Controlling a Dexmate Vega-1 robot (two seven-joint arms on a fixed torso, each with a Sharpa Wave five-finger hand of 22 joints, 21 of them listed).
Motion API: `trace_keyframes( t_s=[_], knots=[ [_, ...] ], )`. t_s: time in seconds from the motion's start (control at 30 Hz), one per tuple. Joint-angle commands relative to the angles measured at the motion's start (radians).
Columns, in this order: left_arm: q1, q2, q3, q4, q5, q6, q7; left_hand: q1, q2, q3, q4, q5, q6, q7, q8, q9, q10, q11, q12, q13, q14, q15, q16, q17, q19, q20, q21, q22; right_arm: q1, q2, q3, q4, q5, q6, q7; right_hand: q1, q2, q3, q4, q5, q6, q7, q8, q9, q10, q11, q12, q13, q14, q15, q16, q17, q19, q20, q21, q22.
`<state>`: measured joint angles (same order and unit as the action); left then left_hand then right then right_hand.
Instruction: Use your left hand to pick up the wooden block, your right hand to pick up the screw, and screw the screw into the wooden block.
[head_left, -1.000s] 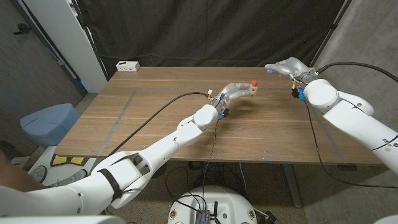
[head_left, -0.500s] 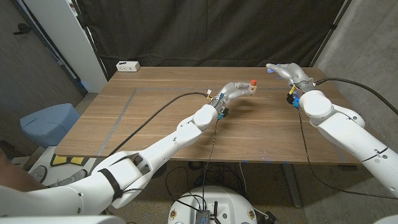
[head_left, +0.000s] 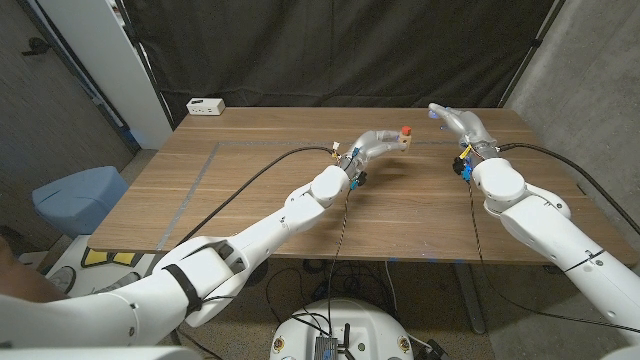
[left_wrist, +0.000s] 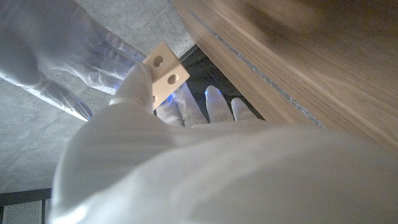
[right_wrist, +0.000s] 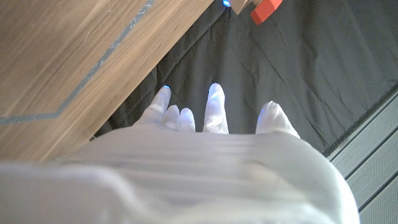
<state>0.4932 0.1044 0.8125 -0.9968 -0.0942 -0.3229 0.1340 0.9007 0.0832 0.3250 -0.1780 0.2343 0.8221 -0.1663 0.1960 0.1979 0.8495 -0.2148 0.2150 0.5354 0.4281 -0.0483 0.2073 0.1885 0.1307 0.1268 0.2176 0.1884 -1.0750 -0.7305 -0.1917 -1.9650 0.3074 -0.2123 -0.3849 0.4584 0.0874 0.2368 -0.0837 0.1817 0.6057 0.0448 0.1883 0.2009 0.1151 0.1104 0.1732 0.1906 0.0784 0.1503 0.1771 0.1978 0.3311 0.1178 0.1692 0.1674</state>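
Observation:
My left hand (head_left: 378, 143) holds the pale wooden block (head_left: 404, 142) well above the table (head_left: 250, 190), right of the middle and near the far edge. A small red piece (head_left: 406, 130) sits on the block's top; I cannot tell whether it is the screw. In the left wrist view the block (left_wrist: 163, 73) shows two holes above my left hand (left_wrist: 155, 155). My right hand (head_left: 458, 120) hovers a short way to the block's right with fingers stretched out and nothing in them. From the right wrist, my right hand (right_wrist: 211, 143) reaches toward the red piece (right_wrist: 265, 8).
A white box (head_left: 205, 105) lies at the table's far left corner. A blue-grey chair (head_left: 75, 195) stands left of the table. Black cables trail along both arms. A dark curtain hangs behind the far edge.
My right arm has swung left, bringing its hand closer to the block. The left hand keeps hold of the block and has stayed at the same height.

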Motion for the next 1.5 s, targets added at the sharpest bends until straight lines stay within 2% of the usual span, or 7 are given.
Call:
trace_keyframes(
  t_s=[0.03,0.13,0.27,0.5,0.8,1.07,1.5],
  knots=[
    [-0.021,-0.019,0.001,0.056,-0.007,-0.026,-0.007,0.0,0.011,0.032,0.023,0.004,0.025,0.002,0.007,0.003,0.008,0.0,0.007,0.005,0.006,-0.046,0.006,0.002,-0.003,-0.003,0.004,0.005,-0.001,0.046,-0.028,0.063,0.058,0.12,-0.003,-0.023,0.002,-0.009,0.003,0.005,-0.027,-0.014,-0.005,-0.001,-0.031,-0.001,0.004,-0.002,-0.044,0.006,0.0,0.005,-0.048,-0.009,0.0,0.002],
    [-0.025,-0.026,0.002,0.073,-0.009,-0.039,-0.009,-0.001,0.01,0.032,0.023,0.004,0.026,0.002,0.007,0.003,0.009,0.0,0.008,0.005,0.006,-0.047,0.006,0.002,-0.003,-0.003,0.004,0.005,-0.004,0.048,-0.031,0.073,0.069,0.145,0.006,-0.037,0.004,-0.012,0.005,0.005,-0.047,-0.022,-0.008,-0.004,-0.059,-0.013,0.001,-0.003,-0.07,0.003,0.001,0.004,-0.075,-0.006,0.001,0.002],
    [-0.028,-0.032,0.002,0.085,-0.012,-0.047,-0.012,0.001,0.01,0.032,0.022,0.004,0.027,0.002,0.007,0.003,0.009,0.0,0.008,0.005,0.007,-0.047,0.006,0.001,-0.003,-0.003,0.004,0.005,-0.006,0.057,-0.035,0.09,0.083,0.179,0.011,-0.043,0.008,-0.011,-0.002,0.006,-0.064,-0.043,-0.008,-0.009,-0.089,-0.056,0.003,-0.006,-0.088,0.008,0.006,-0.001,-0.115,0.047,0.002,0.001],
    [-0.028,-0.032,0.003,0.086,-0.013,-0.042,-0.011,0.001,0.009,0.032,0.022,0.004,0.028,0.002,0.008,0.003,0.01,0.0,0.008,0.005,0.007,-0.048,0.006,0.001,-0.004,-0.004,0.004,0.005,0.0,0.063,-0.051,0.119,0.096,0.228,0.034,-0.055,0.011,-0.012,-0.009,0.006,-0.115,-0.111,-0.014,-0.015,-0.118,-0.072,0.004,-0.009,-0.123,0.012,0.003,-0.006,-0.158,0.079,0.003,0.0],
    [-0.027,-0.032,0.004,0.089,-0.014,-0.046,-0.013,0.0,0.009,0.032,0.022,0.004,0.029,0.001,0.007,0.003,0.01,-0.001,0.008,0.005,0.008,-0.047,0.007,0.002,-0.005,-0.007,0.004,0.005,0.008,0.067,-0.068,0.139,0.112,0.263,0.059,-0.091,0.017,-0.019,-0.005,0.003,-0.146,-0.122,-0.011,-0.02,-0.22,-0.046,-0.005,-0.011,-0.243,0.041,-0.006,-0.005,-0.251,0.071,-0.001,0.0],
    [-0.029,-0.033,0.004,0.094,-0.016,-0.049,-0.02,-0.002,0.007,0.031,0.023,0.003,0.03,0.0,0.008,0.003,0.01,-0.001,0.008,0.004,0.008,-0.048,0.007,0.002,-0.005,-0.008,0.004,0.005,0.008,0.069,-0.08,0.147,0.122,0.28,0.071,-0.116,0.027,-0.021,0.001,0.003,-0.18,-0.124,-0.014,-0.021,-0.303,-0.057,-0.006,-0.011,-0.32,0.023,-0.003,-0.003,-0.318,0.051,0.0,0.001],
    [-0.025,-0.028,0.003,0.083,-0.017,-0.04,-0.02,-0.002,0.008,0.031,0.023,0.003,0.031,0.002,0.008,0.003,0.011,-0.001,0.008,0.004,0.008,-0.048,0.007,0.002,-0.006,-0.006,0.003,0.005,0.01,0.065,-0.095,0.149,0.128,0.266,0.069,-0.144,0.033,-0.025,0.01,0.002,-0.162,-0.123,0.0,-0.022,-0.352,-0.067,-0.001,-0.011,-0.364,0.004,0.003,0.0,-0.349,0.048,0.007,0.003]
  ],
)
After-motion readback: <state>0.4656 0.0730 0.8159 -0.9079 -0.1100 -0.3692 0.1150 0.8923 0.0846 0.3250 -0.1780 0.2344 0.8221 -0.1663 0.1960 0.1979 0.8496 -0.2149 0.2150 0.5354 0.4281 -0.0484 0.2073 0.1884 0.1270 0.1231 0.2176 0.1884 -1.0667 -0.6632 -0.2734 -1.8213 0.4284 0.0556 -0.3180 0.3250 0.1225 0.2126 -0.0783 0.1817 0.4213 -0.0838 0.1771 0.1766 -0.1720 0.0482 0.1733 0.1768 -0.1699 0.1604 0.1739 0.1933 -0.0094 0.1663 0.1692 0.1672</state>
